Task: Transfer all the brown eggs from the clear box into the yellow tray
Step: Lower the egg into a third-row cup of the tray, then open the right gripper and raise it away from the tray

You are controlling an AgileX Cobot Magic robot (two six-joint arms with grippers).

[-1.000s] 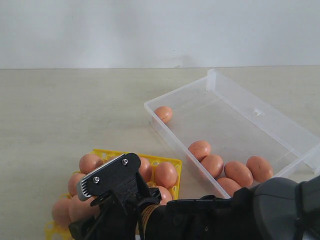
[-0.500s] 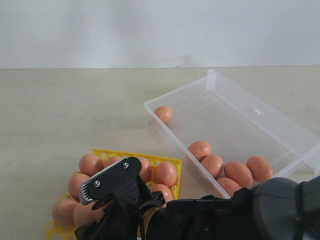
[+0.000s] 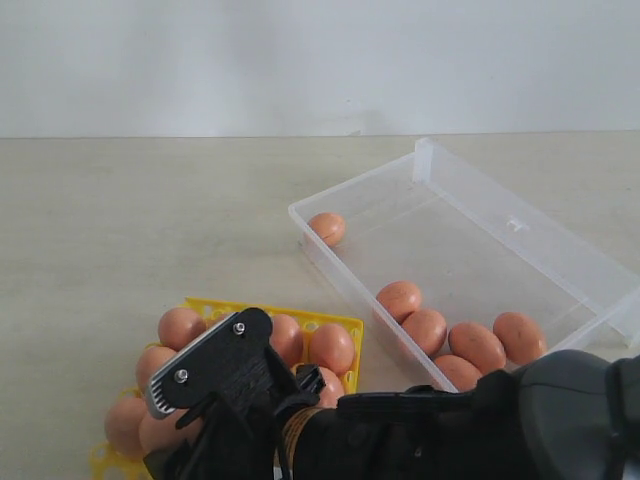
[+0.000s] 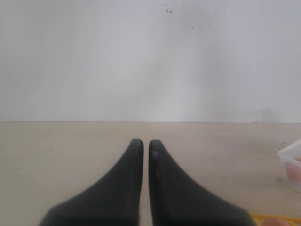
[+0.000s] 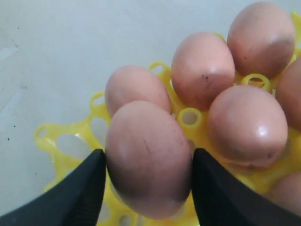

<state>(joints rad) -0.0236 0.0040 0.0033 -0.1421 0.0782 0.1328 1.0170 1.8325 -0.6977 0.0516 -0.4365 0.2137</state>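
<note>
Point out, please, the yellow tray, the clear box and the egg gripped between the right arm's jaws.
yellow tray [image 3: 350,325]: exterior view, on the far right corner of its rim.
clear box [image 3: 470,262]: exterior view, on the bare floor of the box.
gripped egg [image 5: 148,157]: right wrist view, on the middle of its shell.

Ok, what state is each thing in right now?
clear box: open, six brown eggs inside
yellow tray: partly filled
left gripper: shut, empty
right gripper: fingers flank one egg over the tray, grip unclear
</note>
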